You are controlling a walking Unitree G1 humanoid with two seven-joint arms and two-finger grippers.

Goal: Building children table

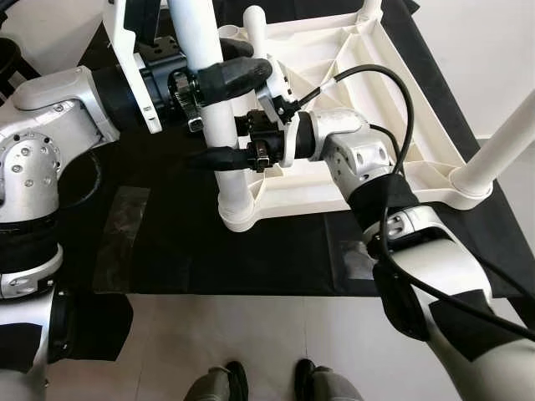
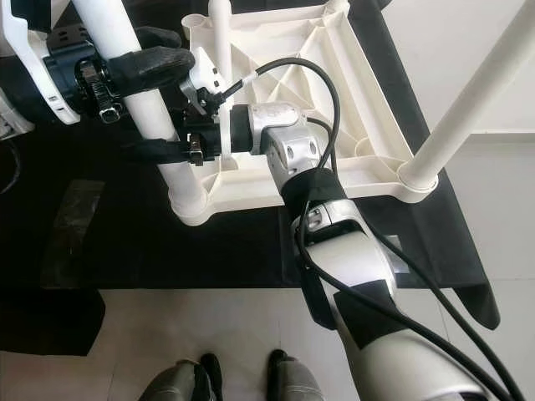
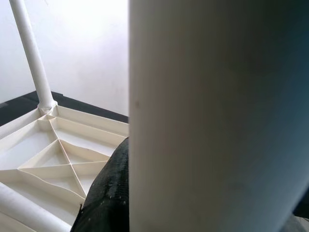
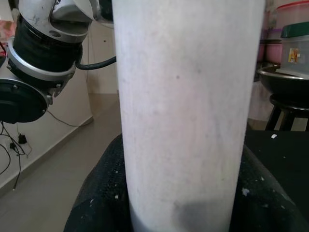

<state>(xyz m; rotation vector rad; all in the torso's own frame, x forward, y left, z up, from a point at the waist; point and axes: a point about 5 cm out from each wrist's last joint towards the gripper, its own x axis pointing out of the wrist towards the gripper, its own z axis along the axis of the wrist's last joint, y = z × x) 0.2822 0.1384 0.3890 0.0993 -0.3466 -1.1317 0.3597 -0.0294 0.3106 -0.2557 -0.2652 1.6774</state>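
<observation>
White plastic tabletop lies upside down on a black-covered table above the pale floor, ribbed underside up. 4 legs visible in the head views: the near-left leg stands in its corner socket; a thinner-looking far-left leg; a near-right leg rising out of its socket toward the picture's right edge; only the base of a far one at the top edge, cut off. Tops of all legs but the far-left one run out of frame. Left gripper is clamped around the near-left leg high up, one black finger wrapping the front of the tube. Right gripper grasps the same leg lower down, just above the socket, its near finger lying across the tube; the far fingers of both are partly hidden behind the leg. A black cable loops over the right wrist. Left wrist view: the leg blocks most of the frame, with ribbed tabletop and another leg behind it. Right wrist view: the leg between dark finger pads, the left arm's joint behind, containers on a dark stool at the right edge, hard to make out. A clear tape patch sits on the black cover's left part. A person's feet show at the bottom edge.
</observation>
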